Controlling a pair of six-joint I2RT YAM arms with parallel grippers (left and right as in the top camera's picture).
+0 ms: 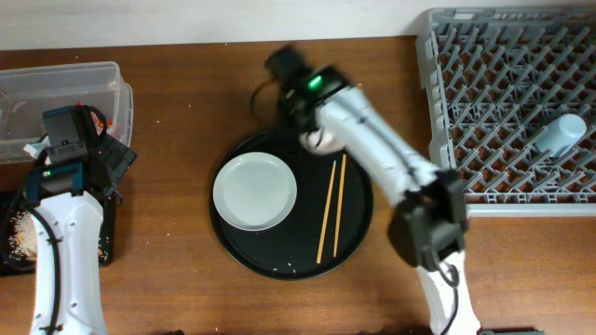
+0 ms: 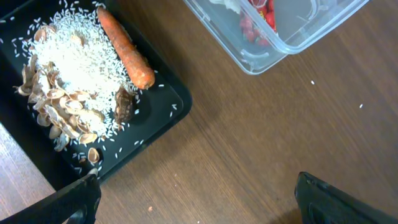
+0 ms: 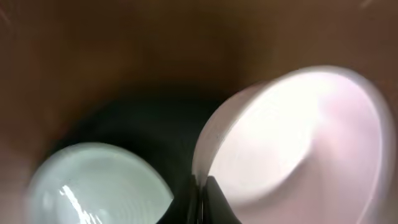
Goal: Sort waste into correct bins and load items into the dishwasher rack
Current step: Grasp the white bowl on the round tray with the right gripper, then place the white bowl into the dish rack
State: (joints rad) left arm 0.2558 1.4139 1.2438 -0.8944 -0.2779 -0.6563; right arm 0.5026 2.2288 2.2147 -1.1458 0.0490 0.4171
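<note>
My right gripper (image 3: pixel 202 199) is shut on the rim of the small white bowl (image 3: pixel 298 137), at the back of the round black tray (image 1: pixel 279 256). From overhead, the arm hides most of the bowl (image 1: pixel 321 142). The white plate (image 1: pixel 254 191) and two chopsticks (image 1: pixel 332 207) lie on that tray. My left gripper (image 2: pixel 205 205) hangs open over bare table between the black bin (image 2: pixel 161 109) and the clear tub (image 2: pixel 273 53). Rice (image 2: pixel 74 62), a carrot (image 2: pixel 124 46), a dark scrap (image 2: pixel 123 106) and beige scraps (image 2: pixel 62 118) fill the black bin. A red wrapper (image 2: pixel 258 18) lies in the tub.
The grey dishwasher rack (image 1: pixel 503 102) stands at the back right with the light-blue cup (image 1: pixel 559 135) lying in it. The clear tub (image 1: pixel 65 93) and the black bin (image 1: pixel 107 244) sit at the left edge. Stray rice grains dot the wood near the bins.
</note>
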